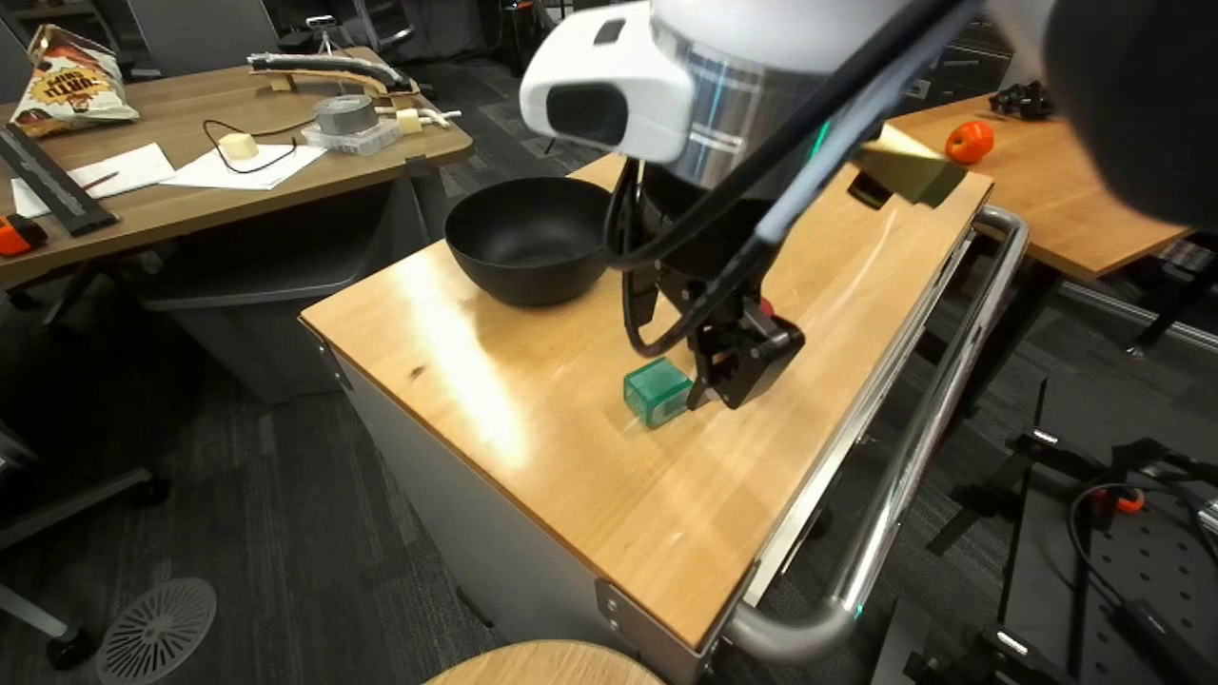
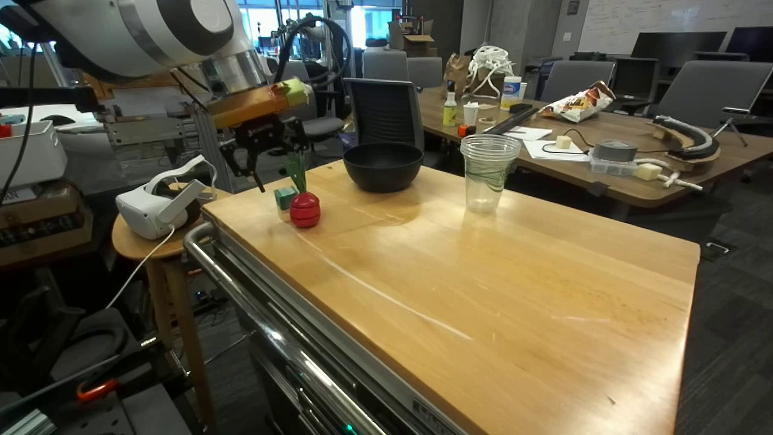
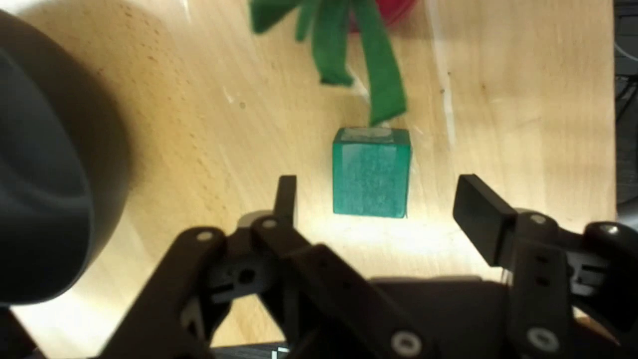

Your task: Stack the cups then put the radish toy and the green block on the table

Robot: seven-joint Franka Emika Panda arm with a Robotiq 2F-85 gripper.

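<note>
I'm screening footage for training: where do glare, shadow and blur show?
In an exterior view, a glare streak lies on the wooden table, and the dark arm section at upper right is blurred; in the wrist view, glare whitens the table below the green block, and shadow borders the black bowl.

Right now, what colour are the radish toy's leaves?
The leaves are green; they show best in the wrist view.

In an exterior view the table (image 2: 513, 290) carries a black bowl (image 2: 383, 170) at eleven o'clock, cups (image 2: 488, 175) (nested, see-through) between twelve and one, the radish toy (image 2: 305, 210) and green block (image 2: 284, 198) at ten.
</note>
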